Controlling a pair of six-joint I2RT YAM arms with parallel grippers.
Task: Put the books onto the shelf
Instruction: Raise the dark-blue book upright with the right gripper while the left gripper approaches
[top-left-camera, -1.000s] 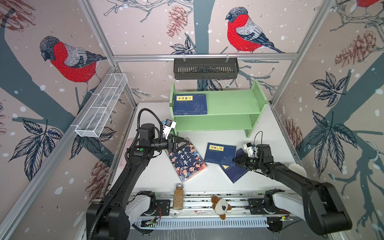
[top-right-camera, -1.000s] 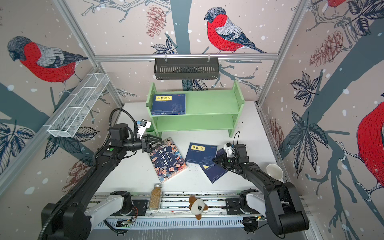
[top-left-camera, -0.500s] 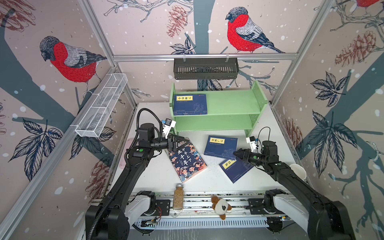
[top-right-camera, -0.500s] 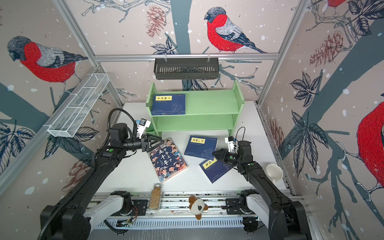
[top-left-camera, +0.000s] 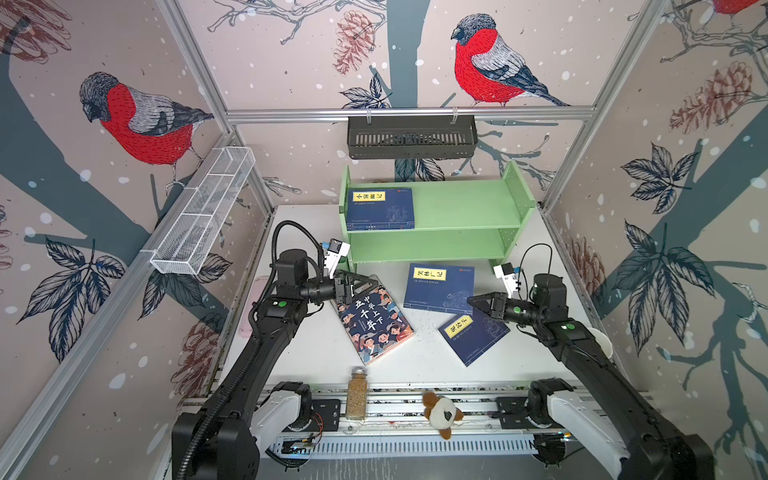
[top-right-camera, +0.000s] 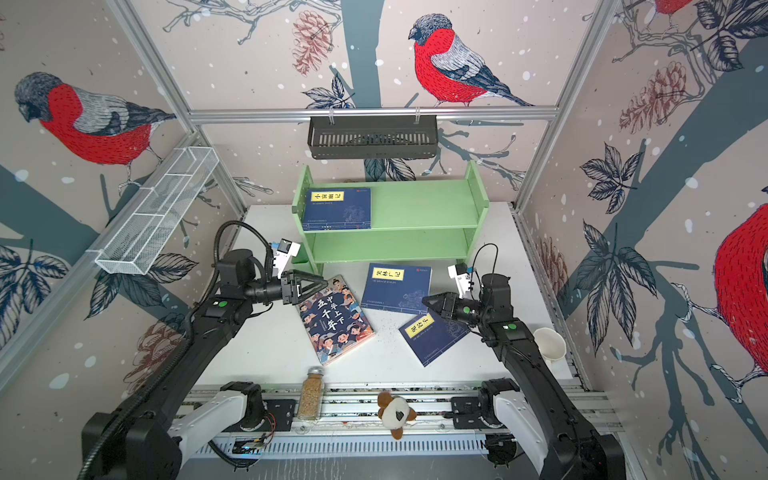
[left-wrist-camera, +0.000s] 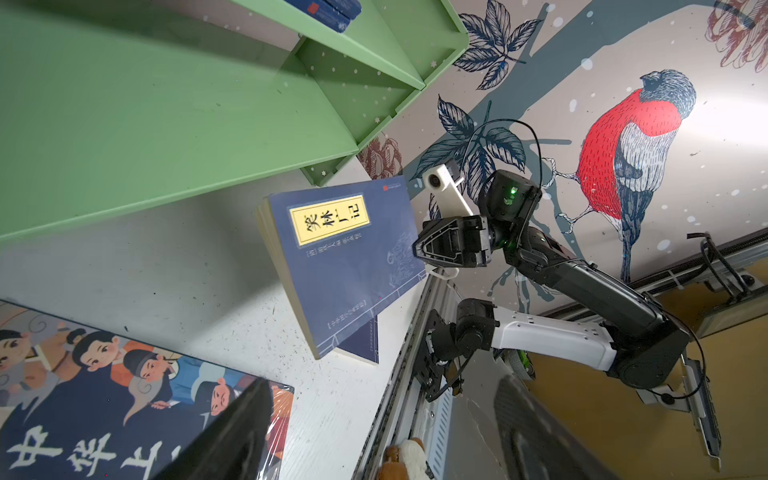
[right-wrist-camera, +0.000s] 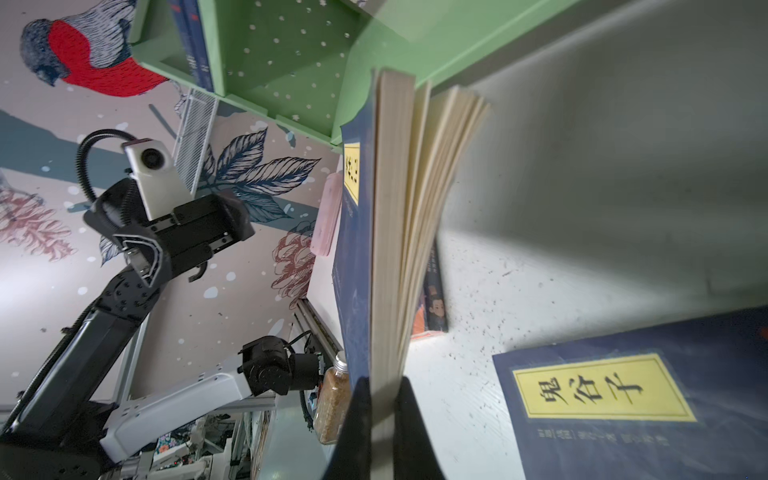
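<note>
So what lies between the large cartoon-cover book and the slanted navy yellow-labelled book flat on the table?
Nothing but bare white tabletop scattered with dark specks, shown in both top views.

Shelf (top-left-camera: 465, 208): smooth matt green coat, base material unclear. Navy books (top-left-camera: 473, 338): matt paper covers, yellow paper labels. Tilted book (right-wrist-camera: 395, 208): cream matt paper pages, uncoated. Cartoon book (top-left-camera: 374, 324): glossy cover, film-like sheen. Worktop (top-left-camera: 316, 353): white, matt, flecked with dark specks. Wire basket (top-left-camera: 199, 220): white coated metal mesh. Frame rail (top-left-camera: 407, 112): brushed bare metal. Jar (top-left-camera: 357, 399): clear glass, metal lid. Toy (top-left-camera: 440, 413): soft plush cloth.
</note>
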